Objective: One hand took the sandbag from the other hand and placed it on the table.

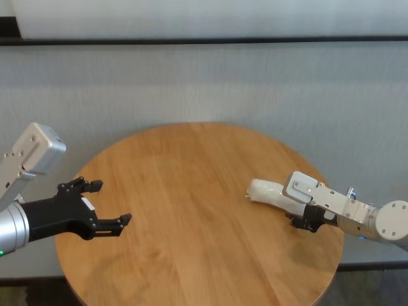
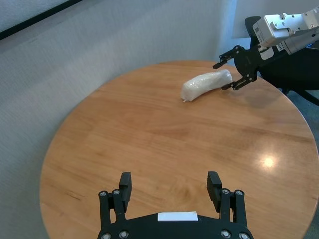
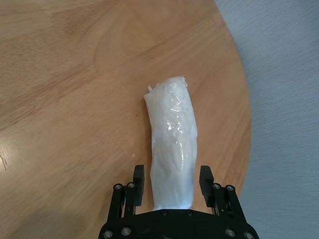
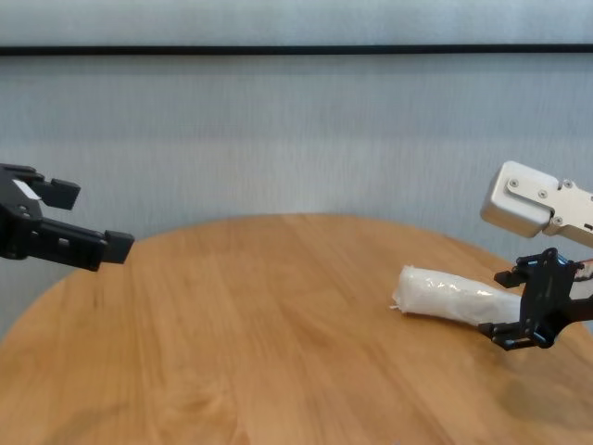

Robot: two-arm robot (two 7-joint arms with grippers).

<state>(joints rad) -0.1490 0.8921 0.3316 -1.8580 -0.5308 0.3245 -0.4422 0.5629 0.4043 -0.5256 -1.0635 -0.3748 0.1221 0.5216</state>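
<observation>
The sandbag (image 1: pixel 271 191), a white sausage-shaped bag in clear plastic, lies flat on the round wooden table (image 1: pixel 185 210) near its right edge. My right gripper (image 1: pixel 299 215) sits low at the bag's outer end. Its jaws are open and straddle that end, with a small gap on each side in the right wrist view, where the sandbag (image 3: pixel 172 124) runs away from the right gripper (image 3: pixel 172 170). Over the table's left edge my left gripper (image 1: pixel 111 203) hovers, open and empty, far from the bag. In the left wrist view the sandbag (image 2: pixel 204 83) rests across the table from the left gripper (image 2: pixel 169 177).
A pale grey wall stands behind the table (image 4: pixel 259 324). The table's rim (image 3: pixel 246 114) runs close beside the bag on the right.
</observation>
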